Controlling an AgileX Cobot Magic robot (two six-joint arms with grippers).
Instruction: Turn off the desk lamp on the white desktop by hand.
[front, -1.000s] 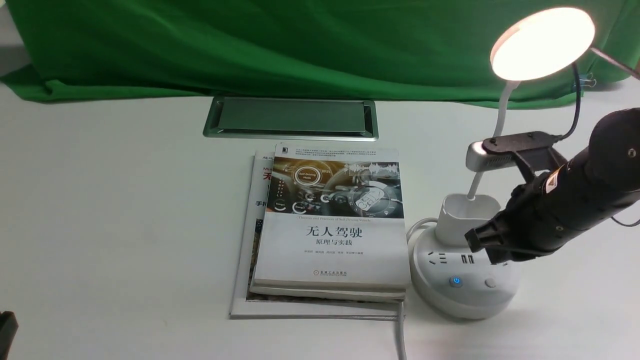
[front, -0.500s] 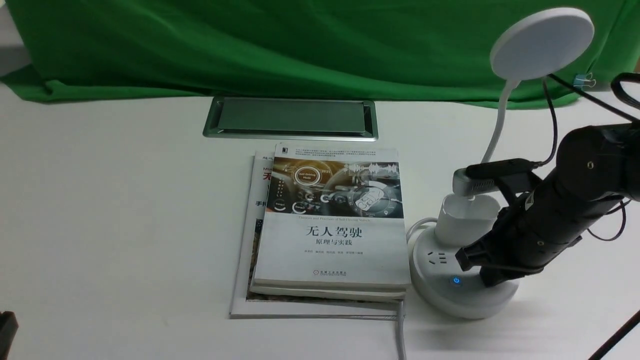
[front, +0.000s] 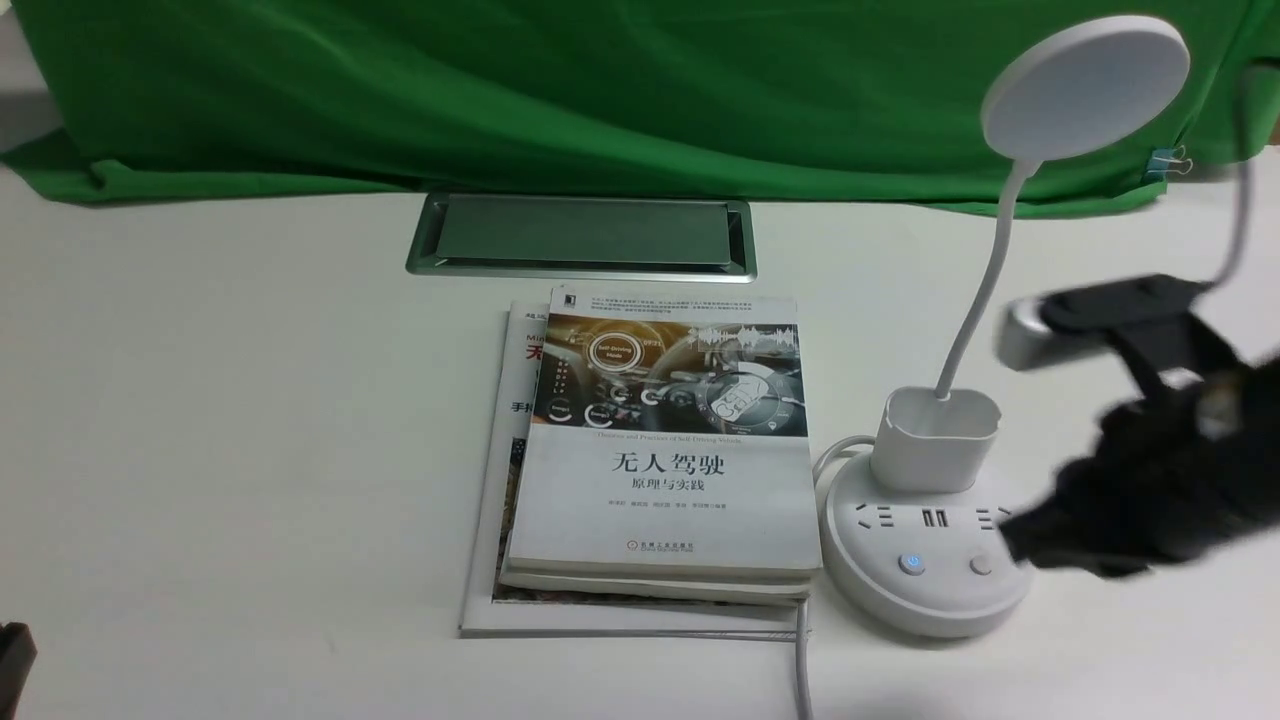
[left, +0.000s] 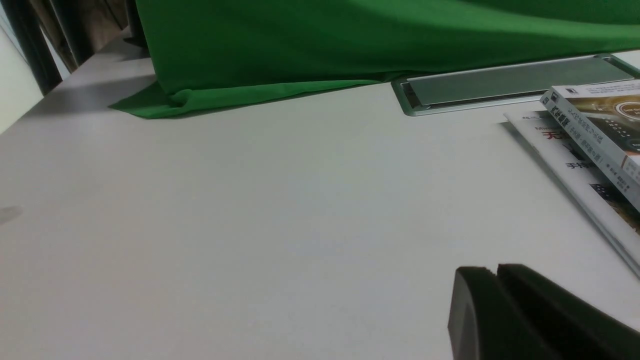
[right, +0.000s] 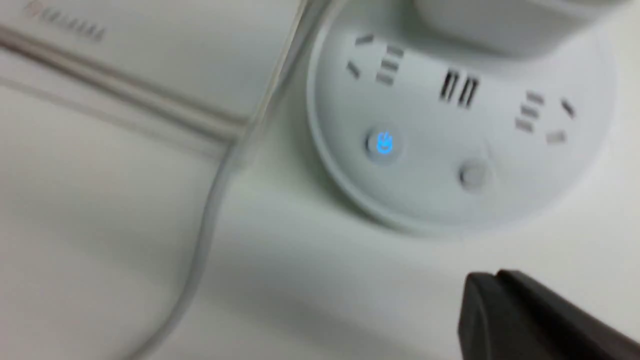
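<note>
The lamp (front: 1085, 88) had gone dark on the table (front: 250, 450), beside the books (front: 665, 450). The right pincer (right: 497, 274), squeezed closed, had lifted off its base. The job looked done. The left pincer (left: 496, 269) was closed too.

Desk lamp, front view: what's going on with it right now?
The robot's right gripper, shut and holding nothing, is up off the lamp's base, beside its plain button. It is blurred in the front view, so probably moving. The lamp's round head is dark, so the light is off, though the power button glows blue. The left gripper is shut too, away from the lamp. The switching-off looks done.
</note>
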